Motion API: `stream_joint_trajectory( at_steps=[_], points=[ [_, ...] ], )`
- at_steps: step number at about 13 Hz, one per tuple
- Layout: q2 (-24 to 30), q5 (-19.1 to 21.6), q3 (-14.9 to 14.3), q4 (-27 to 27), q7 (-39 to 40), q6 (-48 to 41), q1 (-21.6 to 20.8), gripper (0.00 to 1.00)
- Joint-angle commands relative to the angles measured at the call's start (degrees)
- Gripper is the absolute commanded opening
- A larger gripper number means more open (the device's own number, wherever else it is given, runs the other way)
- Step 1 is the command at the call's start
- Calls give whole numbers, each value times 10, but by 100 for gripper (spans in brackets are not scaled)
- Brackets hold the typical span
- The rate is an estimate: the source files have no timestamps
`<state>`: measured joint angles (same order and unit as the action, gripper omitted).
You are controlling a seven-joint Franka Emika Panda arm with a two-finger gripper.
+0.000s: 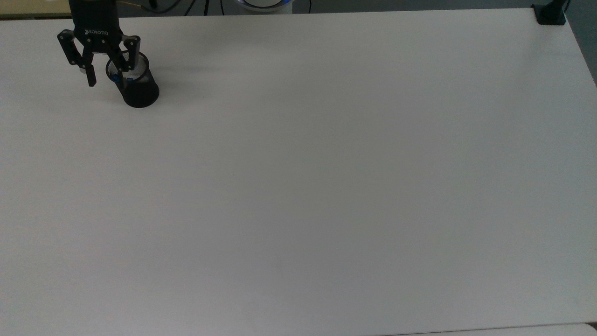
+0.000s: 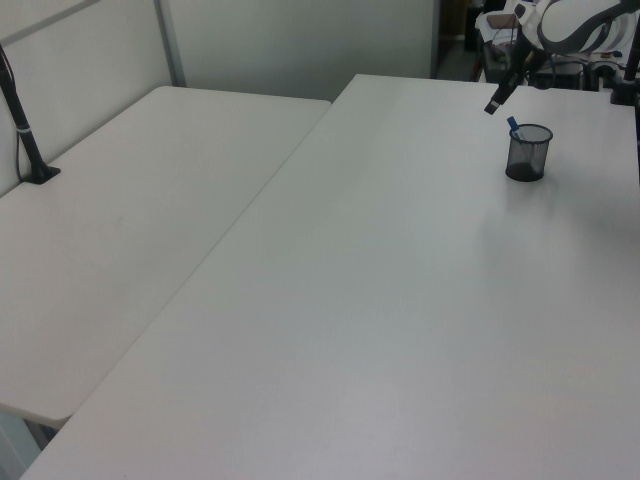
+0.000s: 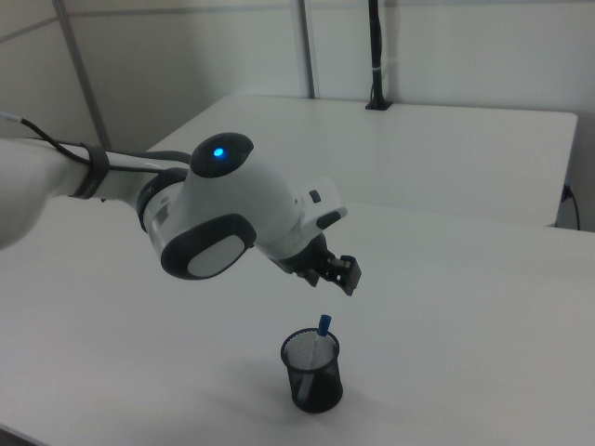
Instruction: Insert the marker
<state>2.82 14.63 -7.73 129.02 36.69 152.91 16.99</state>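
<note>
In the upper left of the top view, I had the pincer (image 1: 105,77) standing with its jaws spread wide and nothing between them. The marker (image 3: 320,342) stood inside the black mesh cup (image 3: 312,372), leaning against the rim, with its blue end poking just above the cup's mouth. In the left view the cup (image 2: 528,152) sat near the upper right of the frame, on the white table (image 2: 400,300), with the marker (image 2: 514,128) tilted toward the left view's left and the pincer (image 2: 494,103) above and to the left of the cup, apart from it.

I judged the insertion itself complete and the step in hand to be the retreat. Procedure as I read it:

1. Keep the jaws at their present spread. One finger (image 1: 122,71) lay across the cup's mouth in the top view, so any closing could nip the rim or the marker's tip.
2. Lift straight up before any sideways travel. The cup looked light and a lateral brush could tip it.
3. Clear the blue tip with margin, as the marker leaned toward the pincer's side.
4. Confirm the marker rested steadily against the wall of the cup; the right view suggested it did.

The rest of the table carried nothing else near the cup.
</note>
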Motion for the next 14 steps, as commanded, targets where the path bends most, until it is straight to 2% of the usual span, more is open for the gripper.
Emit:
stream_joint_trajectory(
  at_steps=[1,2,4,7,9,11,13,14],
  points=[
    [26,14,-6,-57,0,-128,-4,84],
    [26,14,-6,-103,-24,-197,-4,89],
    [26,12,-6,-159,-37,-284,-4,94],
    [27,-4,-4,-262,-79,-456,-5,95],
    [27,-18,0,-292,-97,-525,-10,95],
    [27,-39,3,-324,-149,-578,-29,95],
    [26,-49,2,-331,-226,-585,-71,95],
    [23,-75,3,-337,-277,-584,-101,95]
  ],
)
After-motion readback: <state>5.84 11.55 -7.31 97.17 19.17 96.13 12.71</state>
